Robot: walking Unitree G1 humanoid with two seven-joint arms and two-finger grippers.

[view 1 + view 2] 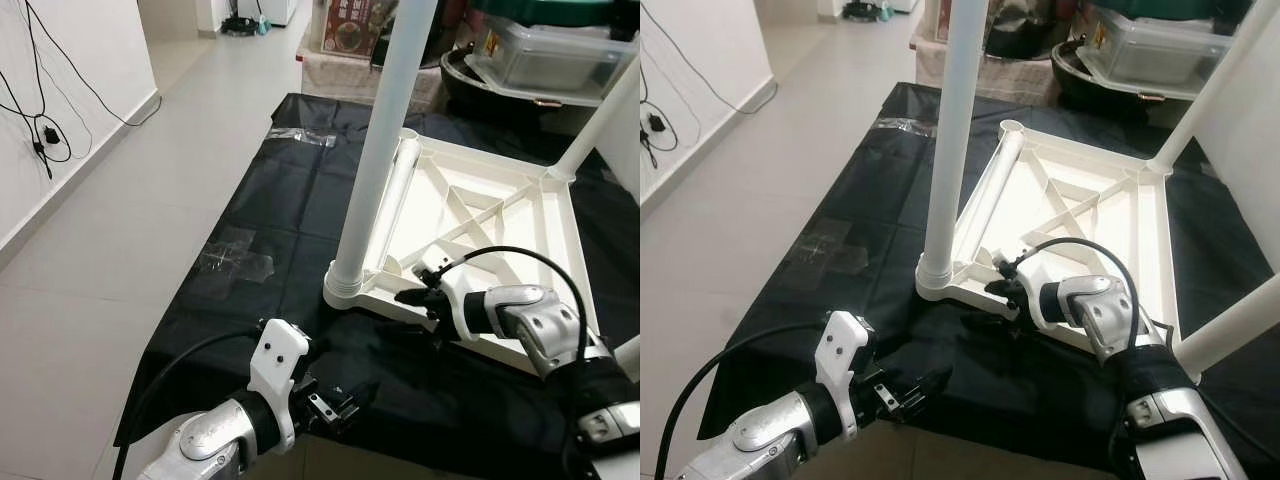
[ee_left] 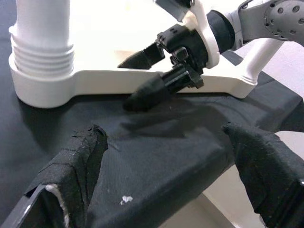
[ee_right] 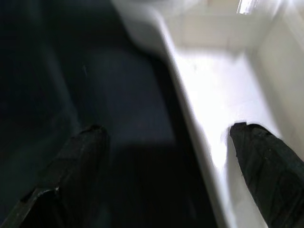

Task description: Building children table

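A white children's table (image 1: 555, 225) lies upside down on a black cloth (image 1: 270, 200). One white leg (image 1: 385, 140) stands upright in its near left corner. Another leg (image 1: 600, 115) rises at the far right corner, and a third (image 1: 1230, 325) at the near right. A loose white tube (image 1: 397, 195) lies along the left side inside the frame. My right gripper (image 1: 415, 297) is open at the table's near rim (image 2: 95, 80), one finger inside it and one outside. My left gripper (image 2: 164, 133) is open, low over the cloth's near edge, holding nothing.
Clear plastic storage boxes (image 1: 545, 50) and a dark basin (image 1: 470, 85) stand behind the table. Cables (image 1: 40, 130) hang on the white wall at left. Pale floor tiles (image 1: 110, 260) run along the cloth's left side. A clear plastic scrap (image 1: 300, 135) lies on the cloth.
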